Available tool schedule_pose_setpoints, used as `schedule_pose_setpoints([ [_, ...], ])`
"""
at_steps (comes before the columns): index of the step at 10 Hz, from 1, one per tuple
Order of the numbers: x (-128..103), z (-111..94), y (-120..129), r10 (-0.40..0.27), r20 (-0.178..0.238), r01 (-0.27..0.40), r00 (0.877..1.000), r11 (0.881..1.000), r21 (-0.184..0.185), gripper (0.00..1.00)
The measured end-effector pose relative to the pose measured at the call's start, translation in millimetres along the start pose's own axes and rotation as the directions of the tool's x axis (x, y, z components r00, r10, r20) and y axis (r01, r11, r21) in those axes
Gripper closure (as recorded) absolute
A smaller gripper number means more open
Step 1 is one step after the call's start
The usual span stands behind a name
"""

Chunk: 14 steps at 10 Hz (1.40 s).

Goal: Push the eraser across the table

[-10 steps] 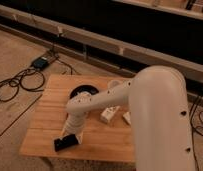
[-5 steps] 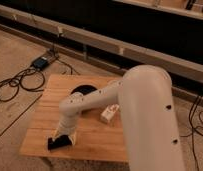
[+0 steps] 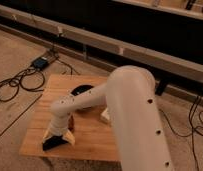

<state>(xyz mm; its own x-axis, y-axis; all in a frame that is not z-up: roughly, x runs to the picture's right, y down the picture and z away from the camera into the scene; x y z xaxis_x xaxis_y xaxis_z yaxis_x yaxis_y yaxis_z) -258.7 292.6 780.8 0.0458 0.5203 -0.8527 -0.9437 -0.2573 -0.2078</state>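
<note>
The eraser has slid to the bench's near left corner, so the push looks almost done (not much bench left). The pincer sits right on it, so I cannot tell how it stands. The big arm hides the bench's right side.
</note>
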Motion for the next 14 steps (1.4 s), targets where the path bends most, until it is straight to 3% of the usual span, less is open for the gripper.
schedule_pose_setpoints([
  [4,-4.6,7.2,31.1,-0.05,0.0,0.05,0.999,0.999,0.013,0.35],
  [8,-17.0,-4.5,42.2,-0.083,0.025,0.081,0.996,0.996,0.047,0.35],
  [14,-14.7,-12.1,52.6,-0.092,0.017,0.09,0.996,0.993,0.077,0.35],
])
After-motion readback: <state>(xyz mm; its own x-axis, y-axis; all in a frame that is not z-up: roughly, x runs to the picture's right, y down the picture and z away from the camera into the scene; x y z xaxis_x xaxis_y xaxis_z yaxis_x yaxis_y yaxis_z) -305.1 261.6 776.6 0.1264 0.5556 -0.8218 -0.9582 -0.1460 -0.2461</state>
